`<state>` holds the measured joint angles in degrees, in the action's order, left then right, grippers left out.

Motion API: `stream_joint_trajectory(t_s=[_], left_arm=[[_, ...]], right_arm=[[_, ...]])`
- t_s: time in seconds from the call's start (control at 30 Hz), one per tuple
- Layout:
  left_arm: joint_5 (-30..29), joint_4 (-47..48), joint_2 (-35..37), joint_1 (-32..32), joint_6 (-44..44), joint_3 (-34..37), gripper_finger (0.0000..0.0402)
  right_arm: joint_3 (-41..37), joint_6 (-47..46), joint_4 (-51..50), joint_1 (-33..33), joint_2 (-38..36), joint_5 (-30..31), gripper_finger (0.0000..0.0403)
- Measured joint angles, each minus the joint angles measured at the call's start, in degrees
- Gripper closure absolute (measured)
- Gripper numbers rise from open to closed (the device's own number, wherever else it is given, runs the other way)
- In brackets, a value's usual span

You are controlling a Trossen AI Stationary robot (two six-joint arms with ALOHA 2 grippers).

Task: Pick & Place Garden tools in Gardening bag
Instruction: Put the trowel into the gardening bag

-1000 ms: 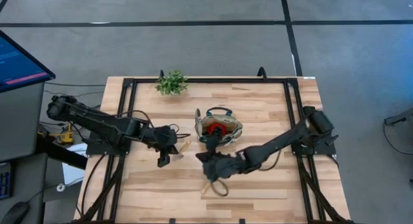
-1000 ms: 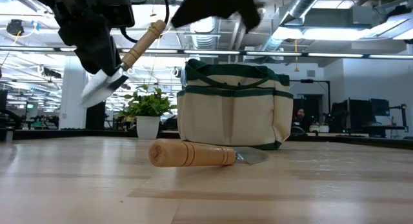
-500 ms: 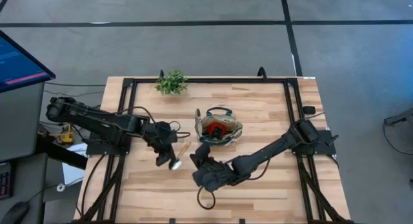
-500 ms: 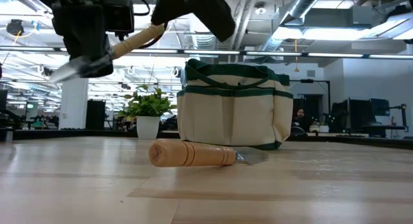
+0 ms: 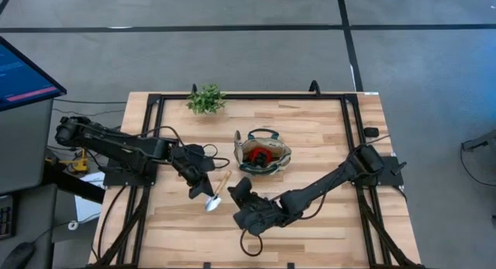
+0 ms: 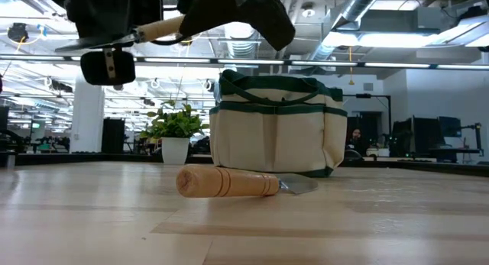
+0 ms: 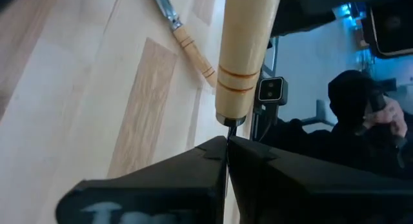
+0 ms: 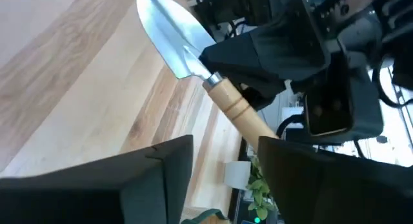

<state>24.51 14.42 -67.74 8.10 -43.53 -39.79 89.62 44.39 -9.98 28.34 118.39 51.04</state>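
Note:
My left gripper (image 5: 203, 189) hangs above the table's left middle, shut on a trowel with a silver blade (image 5: 211, 203) and a light wooden handle (image 5: 222, 180). My right gripper (image 8: 226, 143) is open, with that handle's free end (image 8: 248, 117) still beyond its fingers. I cannot tell whether it touches the handle. The beige gardening bag (image 5: 263, 154) with green trim stands upright on the table behind, a red tool (image 5: 262, 155) inside it. Another wooden-handled tool (image 6: 229, 182) lies flat on the table in front of the bag. My left gripper pinches the trowel's thin metal neck (image 7: 229, 122) between its two shut fingers, just below the wooden handle. The handle runs on away from the fingers, across their line. The trowel is lifted clear of the table, about level, its blade (image 8: 171, 37) sticking out on the other side.
A small potted plant (image 5: 205, 98) stands at the table's far edge, left of the bag. A black frame (image 5: 155, 98) runs round the tabletop. The tool on the table (image 7: 190, 46) lies under my right arm. Bare wood stretches toward the near edge.
My left gripper has rolled in place. The trowel has swung from blade-down to about level, and its blade's flat face now shows from above. My right gripper has moved from beside the bag toward the table's left edge, up to the trowel's handle.

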Motion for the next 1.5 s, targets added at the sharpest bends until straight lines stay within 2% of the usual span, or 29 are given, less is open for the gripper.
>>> stream_joint_trajectory(t_s=[0.1,0.23,0.47,0.77,1.13,1.3,1.5], left_arm=[[0.17,0.11,-1.32,-0.11,-1.77,0.00,0.0401],[1.50,-1.17,-5.03,-0.13,-2.01,-0.02,0.0401],[6.97,-13.28,-10.56,-0.17,-3.16,-0.02,0.0401],[8.99,-14.21,-10.63,-0.09,-5.04,-0.02,0.0400],[11.29,-15.02,-10.63,-0.09,-5.03,-0.02,0.0400],[12.48,-15.10,-10.63,-0.04,-4.93,0.02,0.0400],[12.40,-15.48,-10.63,-0.09,-4.93,0.04,0.0400]], right_arm=[[0.00,0.62,-0.40,0.25,0.00,0.03,0.0235],[0.00,0.59,-0.16,0.45,0.00,0.09,0.0256],[0.00,-1.86,-2.83,0.46,0.00,-0.08,0.0288],[0.00,-2.30,-7.66,0.05,0.00,-0.15,0.0289],[0.00,-2.02,-6.01,-1.25,0.05,-0.25,0.0289],[-0.02,-1.99,-4.49,-1.54,0.07,-4.05,0.0289],[-0.02,-2.22,-4.50,-2.60,0.07,-4.69,0.0289]])
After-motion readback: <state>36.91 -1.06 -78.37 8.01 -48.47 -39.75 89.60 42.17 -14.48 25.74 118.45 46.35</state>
